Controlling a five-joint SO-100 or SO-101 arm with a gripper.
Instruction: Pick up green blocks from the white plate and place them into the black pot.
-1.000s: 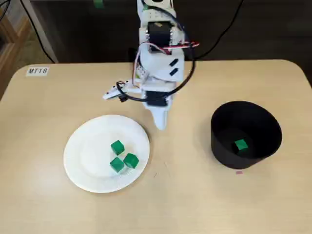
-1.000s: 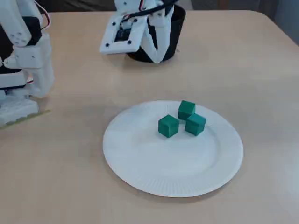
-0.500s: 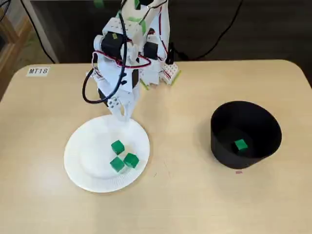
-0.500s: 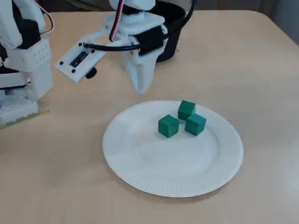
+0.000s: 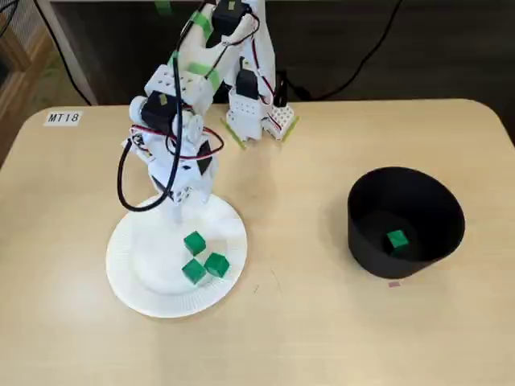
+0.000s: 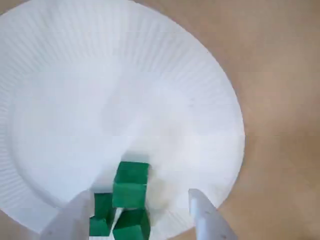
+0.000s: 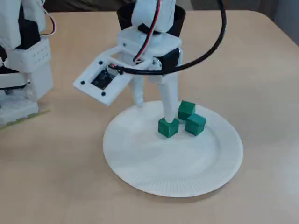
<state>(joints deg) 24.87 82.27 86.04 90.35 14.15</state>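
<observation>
Three green blocks lie close together on the white plate (image 5: 137, 265): one (image 5: 194, 242) nearest the arm, two (image 5: 192, 271) (image 5: 216, 264) behind it. My gripper (image 5: 180, 212) hangs open over the plate's back edge. In the wrist view the gripper (image 6: 140, 196) stands astride the blocks, and the nearest block (image 6: 131, 183) lies between its fingers (image 6: 202, 215). In a fixed view one finger (image 7: 169, 105) comes down right at a block (image 7: 168, 127); I cannot tell if they touch. Another green block (image 5: 395, 240) lies inside the black pot (image 5: 406, 193).
The arm's base (image 5: 253, 112) stands at the table's back edge, with cables behind it. A white label (image 5: 62, 117) is stuck at the back left corner. A small pink mark (image 5: 393, 283) is on the table in front of the pot.
The arm has swung from the table's middle over to the plate and lowered. Its fingers, together before, now stand spread over the blocks. The blocks have not moved.
</observation>
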